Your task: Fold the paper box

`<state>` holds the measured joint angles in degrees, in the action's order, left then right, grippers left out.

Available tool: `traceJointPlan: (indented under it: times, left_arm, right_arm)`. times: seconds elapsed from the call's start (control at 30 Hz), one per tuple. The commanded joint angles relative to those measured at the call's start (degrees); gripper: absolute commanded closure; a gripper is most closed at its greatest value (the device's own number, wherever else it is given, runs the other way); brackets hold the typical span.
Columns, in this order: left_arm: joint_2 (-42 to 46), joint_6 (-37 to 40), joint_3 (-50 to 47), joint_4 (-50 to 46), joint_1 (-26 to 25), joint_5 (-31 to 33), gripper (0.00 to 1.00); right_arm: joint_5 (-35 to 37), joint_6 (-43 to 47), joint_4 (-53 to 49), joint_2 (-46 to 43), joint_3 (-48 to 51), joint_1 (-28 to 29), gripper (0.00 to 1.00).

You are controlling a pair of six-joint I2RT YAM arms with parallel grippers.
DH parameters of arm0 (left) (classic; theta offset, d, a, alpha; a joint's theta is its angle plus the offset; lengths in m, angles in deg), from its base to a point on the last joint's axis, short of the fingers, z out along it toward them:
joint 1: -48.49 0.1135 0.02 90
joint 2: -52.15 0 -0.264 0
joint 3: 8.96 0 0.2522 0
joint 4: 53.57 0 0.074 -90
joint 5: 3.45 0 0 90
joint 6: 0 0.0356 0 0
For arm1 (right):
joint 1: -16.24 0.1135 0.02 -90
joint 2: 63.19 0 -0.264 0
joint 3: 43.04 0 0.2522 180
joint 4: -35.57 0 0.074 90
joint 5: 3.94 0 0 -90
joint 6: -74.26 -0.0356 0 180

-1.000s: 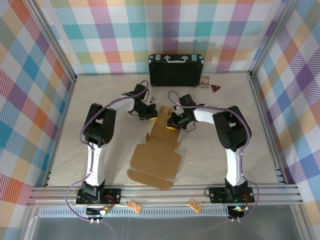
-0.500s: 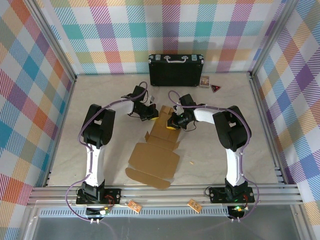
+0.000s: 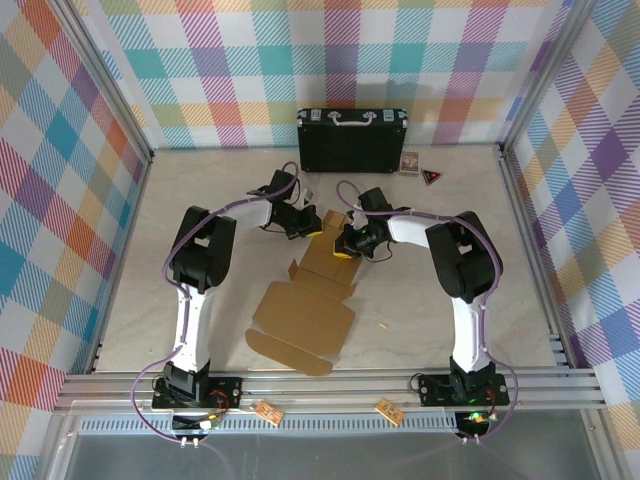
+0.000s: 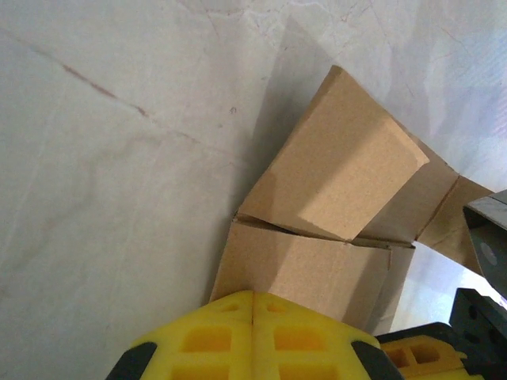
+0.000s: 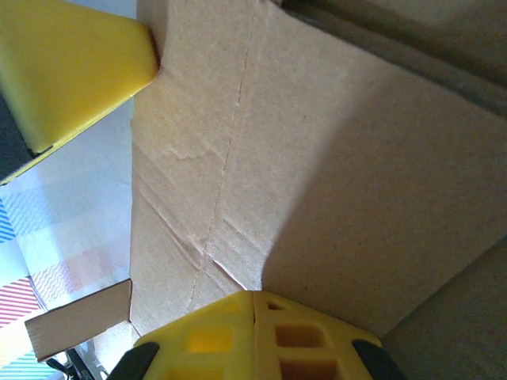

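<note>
The paper box is a brown cardboard sheet lying mostly flat mid-table, its far flaps raised between my two grippers. My left gripper is shut, and its yellow fingertips press against the outer face of a raised flap. A second flap leans up behind it. My right gripper is also shut, with its tips pushed against the creased cardboard panel from the other side. The left gripper's yellow finger shows at that panel's edge. Neither gripper has anything between its fingers.
A black case with a silver handle stands at the back wall. A small printed card and a dark triangle lie right of it. A tiny scrap lies right of the sheet. Metal rails edge the table.
The cardboard sheet has slid a little to the left. The left arm's elbow has shifted slightly right; both grippers stay shut at the raised flaps.
</note>
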<state>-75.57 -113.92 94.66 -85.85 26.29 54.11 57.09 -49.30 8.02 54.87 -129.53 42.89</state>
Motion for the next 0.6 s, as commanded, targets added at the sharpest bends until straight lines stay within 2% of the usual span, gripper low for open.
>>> traceJointPlan:
  times: [0.0,0.2,0.3,0.4,0.5,0.57]
  left_arm:
    - [-5.3,2.7,0.4,-9.5,-1.7,10.9,1.0]
    - [-4.8,3.2,-2.0,-10.8,-2.0,13.3,1.0]
    - [0.3,2.2,-4.6,-8.0,-1.8,10.0,1.0]
    - [7.6,1.7,-4.3,-8.4,-1.5,8.9,0.99]
    - [13.7,2.7,-1.9,-11.9,-1.1,9.7,0.78]
    - [17.2,2.7,-1.8,-12.9,-0.4,10.8,0.66]
  right_arm:
    - [5.9,1.3,-5.9,3.8,1.2,0.5,0.97]
    - [7.0,1.6,-6.1,3.3,1.2,0.8,0.97]
    - [8.1,2.6,-7.3,2.0,-0.1,0.9,0.96]
    - [7.7,3.4,-5.6,-2.9,-0.2,0.9,0.89]
    - [5.3,5.1,-6.8,-10.3,-0.7,0.9,0.77]
    - [6.7,6.2,-9.1,-16.0,-0.7,0.9,0.66]
